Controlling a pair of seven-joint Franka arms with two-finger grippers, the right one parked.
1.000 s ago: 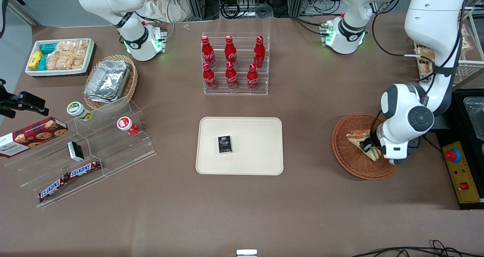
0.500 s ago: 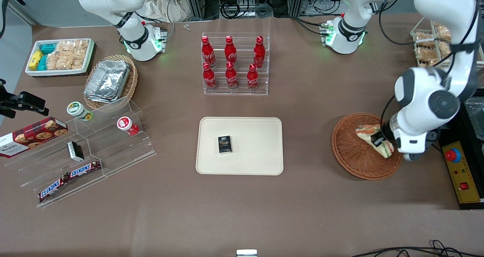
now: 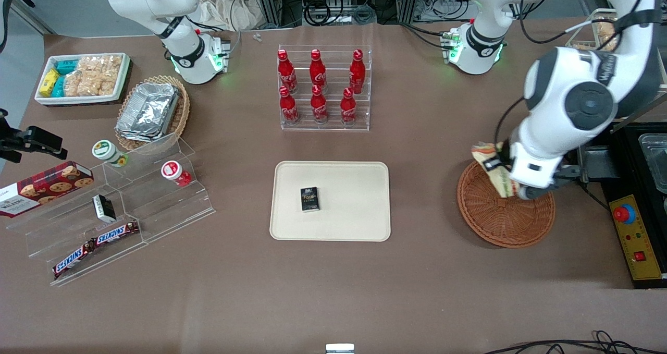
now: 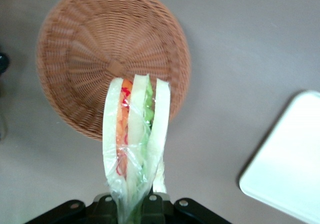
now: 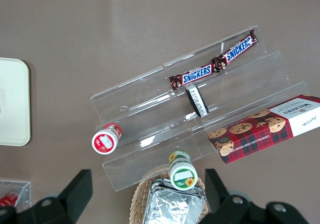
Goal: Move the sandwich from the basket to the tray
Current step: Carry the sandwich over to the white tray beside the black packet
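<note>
My gripper (image 3: 499,172) is shut on the wrapped sandwich (image 3: 491,169) and holds it in the air above the edge of the reddish-brown wicker basket (image 3: 504,213) that faces the tray. The wrist view shows the sandwich (image 4: 135,139) hanging from the gripper (image 4: 132,206), its pale bread and red, orange and green layers over the empty basket (image 4: 90,59). The cream tray (image 3: 354,208) lies at the table's middle, with a small black box (image 3: 309,198) on it. A corner of the tray (image 4: 290,169) also shows in the wrist view.
A clear rack of red bottles (image 3: 323,88) stands farther from the front camera than the tray. Toward the parked arm's end are a clear stepped stand (image 3: 120,208) with snacks, a tan basket of foil containers (image 3: 151,111) and a white bin (image 3: 83,77). A control box (image 3: 638,236) sits beside the basket.
The gripper has lifted the sandwich out of the basket and carried it up and slightly toward the tray. The basket is now empty.
</note>
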